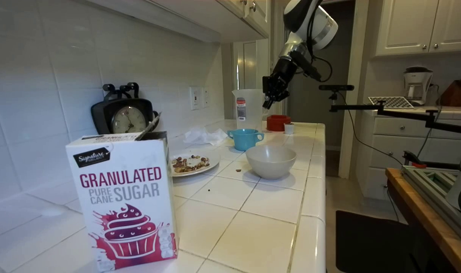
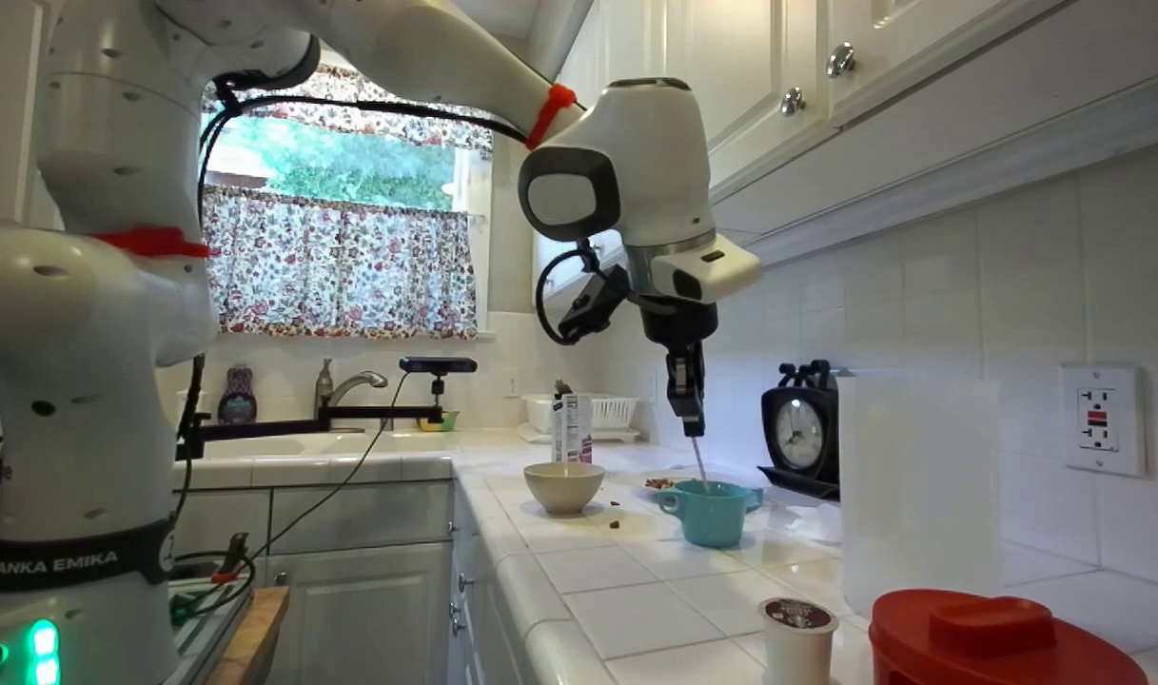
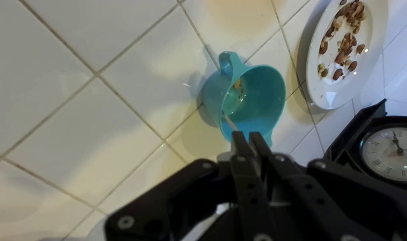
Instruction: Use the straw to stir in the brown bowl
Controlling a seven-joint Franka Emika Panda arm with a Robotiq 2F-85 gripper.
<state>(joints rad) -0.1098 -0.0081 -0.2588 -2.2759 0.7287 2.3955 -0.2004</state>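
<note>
Evidently the straw (image 2: 699, 461) slants down into the blue cup (image 2: 714, 523), presumably to stir the bits (image 3: 237, 84) inside it; the brown bowl is nearby. The grip is likely high so only the straw dips in. Above the cup, the tool (image 3: 246, 135) pinches the straw, jaws nearly together.
</note>
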